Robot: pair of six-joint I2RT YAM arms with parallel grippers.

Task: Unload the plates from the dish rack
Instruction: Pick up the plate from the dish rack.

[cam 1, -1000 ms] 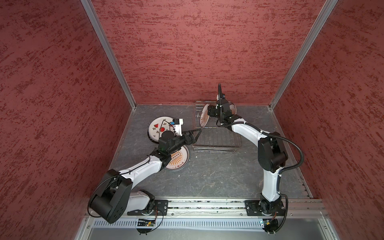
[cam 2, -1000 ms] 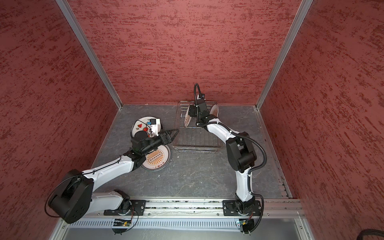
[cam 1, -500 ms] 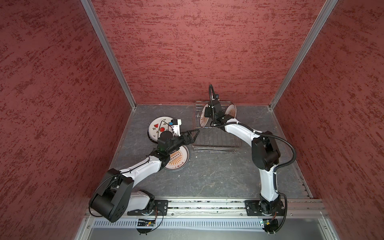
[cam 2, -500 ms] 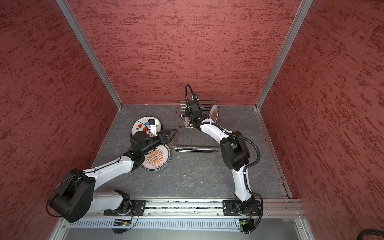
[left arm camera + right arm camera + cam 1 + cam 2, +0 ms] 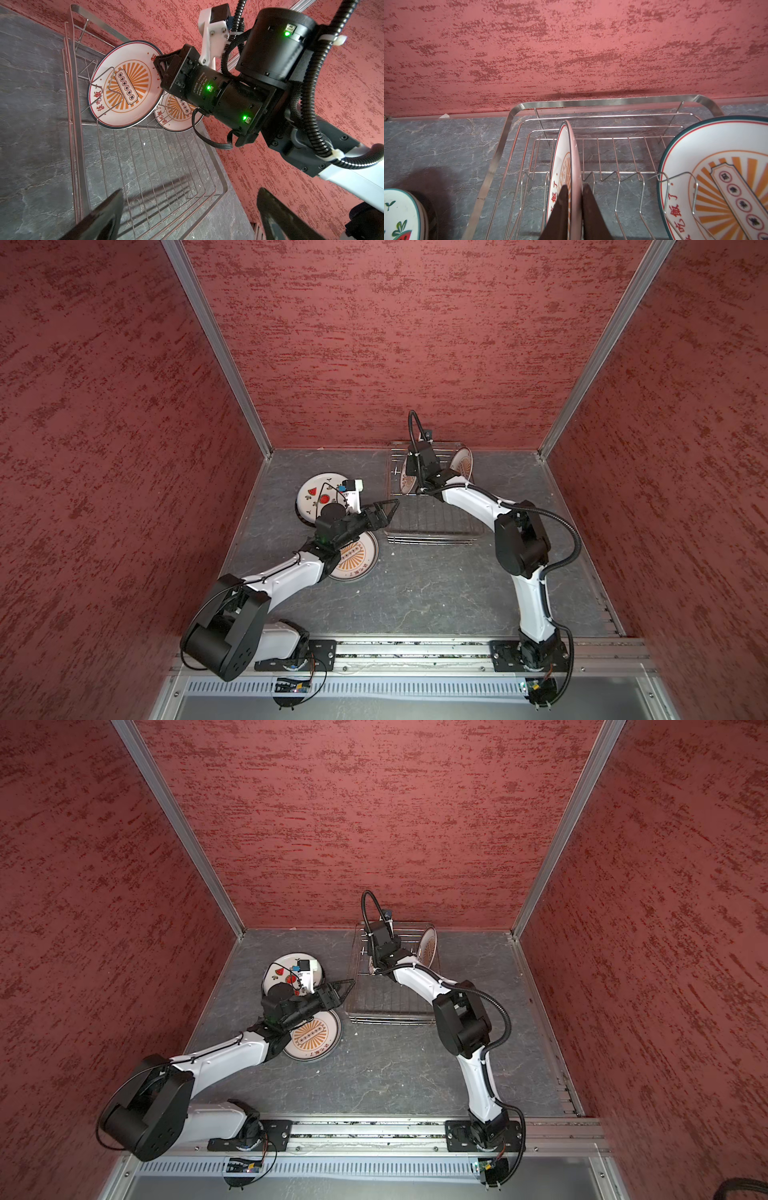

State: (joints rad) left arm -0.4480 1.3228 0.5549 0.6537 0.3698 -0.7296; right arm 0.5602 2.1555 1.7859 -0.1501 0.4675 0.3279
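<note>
In the dish rack (image 5: 612, 101), 2 sunburst plates stand on edge, printed faces toward the wide-apart left pincer (image 5: 190, 190), one's rim seemingly clamped by the right pincer (image 5: 575, 186).

grey tabletop (image 5: 415, 597), dish rack (image 5: 432, 537), plate stack (image 5: 309, 494), sunburst plate (image 5: 360, 562)

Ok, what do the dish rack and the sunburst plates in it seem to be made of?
Dish rack: metal, likely stainless steel, given its brushed silver band and thin shiny wires. Sunburst plates: probably glazed ceramic, possibly melamine; glossy white faces with printed orange rays.
</note>
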